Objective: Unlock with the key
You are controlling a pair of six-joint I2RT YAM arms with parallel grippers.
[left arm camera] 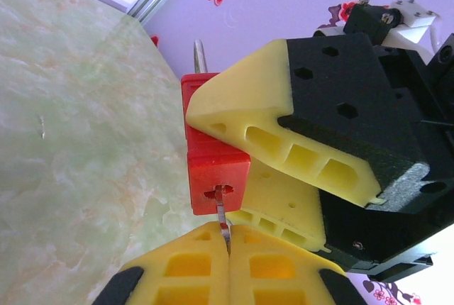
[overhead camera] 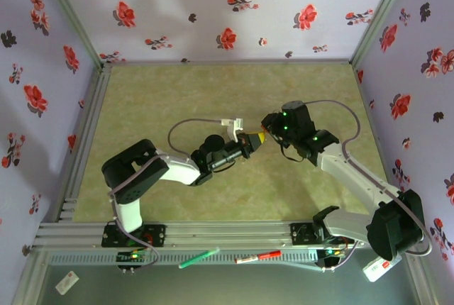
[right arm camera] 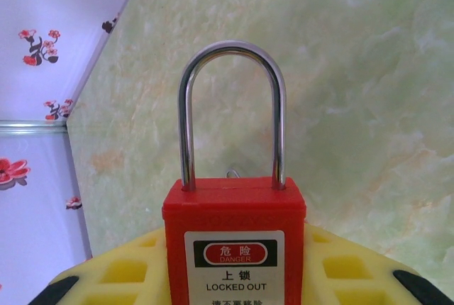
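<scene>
One green marbled table (overhead camera: pixel 177 99) lies under two arms, the left arm (overhead camera: pixel 152 170) and the right arm (overhead camera: pixel 355 174), which meet near its middle. Two grippers face each other there. The right gripper (right arm camera: pixel 237 280) is clamped on the body of one red padlock (right arm camera: pixel 234 223), whose steel shackle (right arm camera: pixel 232 57) has both legs seated in the body. The left gripper (left arm camera: pixel 227 248) pinches one key (left arm camera: pixel 224 216), its thin blade in the slot on the padlock's underside. The key's head is hidden between the yellow fingers, and the padlock's label is cut off at the frame edge. From above, padlock and key are too small to make out.
</scene>
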